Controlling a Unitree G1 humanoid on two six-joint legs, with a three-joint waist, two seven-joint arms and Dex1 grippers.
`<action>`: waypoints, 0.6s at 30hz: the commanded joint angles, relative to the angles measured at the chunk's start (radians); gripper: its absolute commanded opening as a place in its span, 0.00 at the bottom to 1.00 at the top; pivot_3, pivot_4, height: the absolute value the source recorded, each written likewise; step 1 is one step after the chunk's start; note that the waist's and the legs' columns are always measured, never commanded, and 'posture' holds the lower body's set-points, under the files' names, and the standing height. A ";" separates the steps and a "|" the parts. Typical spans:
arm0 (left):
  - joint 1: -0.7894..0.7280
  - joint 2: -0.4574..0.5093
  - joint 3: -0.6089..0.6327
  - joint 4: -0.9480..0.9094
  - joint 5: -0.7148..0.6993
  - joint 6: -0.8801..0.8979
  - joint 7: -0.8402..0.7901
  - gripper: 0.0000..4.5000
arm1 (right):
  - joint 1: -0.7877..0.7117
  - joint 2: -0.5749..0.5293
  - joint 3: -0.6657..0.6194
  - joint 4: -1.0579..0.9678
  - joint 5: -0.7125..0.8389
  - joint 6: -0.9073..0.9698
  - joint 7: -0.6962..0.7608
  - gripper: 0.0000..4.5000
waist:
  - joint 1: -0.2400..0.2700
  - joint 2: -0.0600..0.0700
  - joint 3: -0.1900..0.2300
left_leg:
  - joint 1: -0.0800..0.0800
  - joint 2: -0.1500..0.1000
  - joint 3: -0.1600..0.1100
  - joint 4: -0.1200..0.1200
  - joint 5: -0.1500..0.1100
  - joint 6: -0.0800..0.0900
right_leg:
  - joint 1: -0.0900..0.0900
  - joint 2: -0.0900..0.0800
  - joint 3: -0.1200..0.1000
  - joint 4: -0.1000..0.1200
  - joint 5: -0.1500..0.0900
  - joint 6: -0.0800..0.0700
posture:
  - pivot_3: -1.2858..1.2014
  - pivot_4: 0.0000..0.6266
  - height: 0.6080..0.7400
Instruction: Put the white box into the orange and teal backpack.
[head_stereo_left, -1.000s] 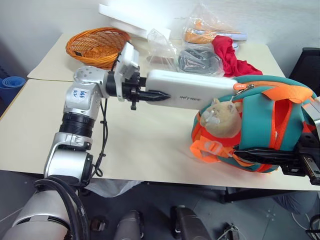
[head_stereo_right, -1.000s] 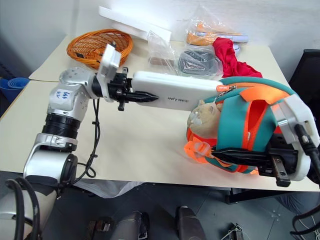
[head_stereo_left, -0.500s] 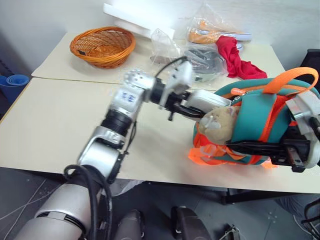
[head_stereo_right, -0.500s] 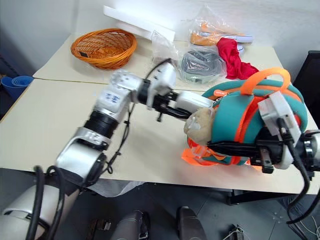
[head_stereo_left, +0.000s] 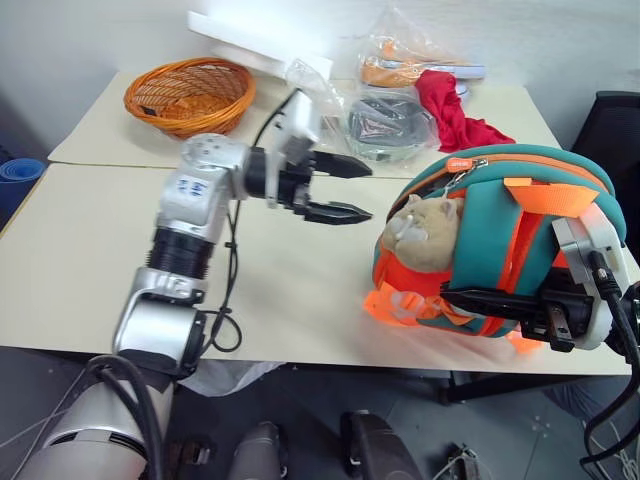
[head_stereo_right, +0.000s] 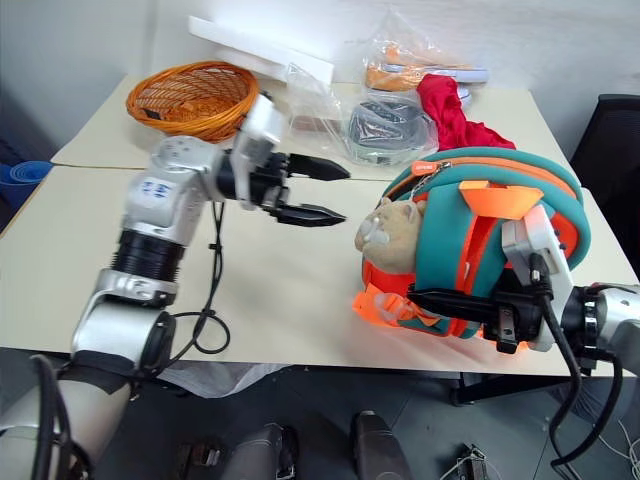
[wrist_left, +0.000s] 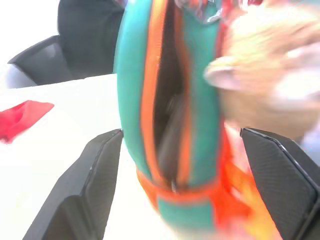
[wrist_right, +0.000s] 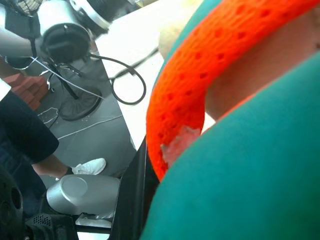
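Now the orange and teal backpack (head_stereo_left: 500, 250) upright, zip opening toward left gripper (head_stereo_left: 345, 190)

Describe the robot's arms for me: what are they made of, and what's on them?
Silver metal segments with black ribbed joints. The left arm bears a small label with blue writing and a loose black cable. Each ends in a white block and a gripper of two tapered black fingers.

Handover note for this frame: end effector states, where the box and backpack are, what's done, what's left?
Left end effector: open, empty, hanging over the table beside the backpack's opening.
Right end effector: shut on the orange and teal backpack, steadying it on the table.
White box: not visible on the table; something dark sits inside the open zipper, contents unclear.
Left: confirm the box is fully inside.
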 joint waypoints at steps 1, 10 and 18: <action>0.001 0.015 0.027 -0.149 -0.113 0.135 -0.014 0.86 | 0.016 0.015 -0.035 -0.043 0.046 -0.017 -0.030 0.00 | 0.006 0.000 0.000 | 0.000 0.000 0.000 0.000 0.000 -0.001 | 0.000 0.000 0.000 0.000 0.000 0.000 | 0.52 0.24 1.00; 0.035 -0.150 -0.111 -0.257 -0.043 0.114 0.186 0.86 | 0.024 0.010 -0.034 -0.063 0.087 -0.025 -0.085 0.00 | 0.030 0.000 0.000 | -0.002 -0.002 -0.003 0.010 -0.004 0.006 | 0.005 -0.001 0.000 -0.001 0.000 0.003 | 0.52 0.24 1.00; 0.026 -0.231 -0.144 -0.178 0.031 0.035 0.310 0.72 | 0.044 0.024 -0.053 -0.085 0.132 -0.039 -0.146 0.00 | 0.027 0.000 0.000 | -0.002 -0.001 -0.003 0.010 -0.005 0.007 | 0.004 0.000 0.000 0.000 0.000 0.002 | 0.52 0.24 1.00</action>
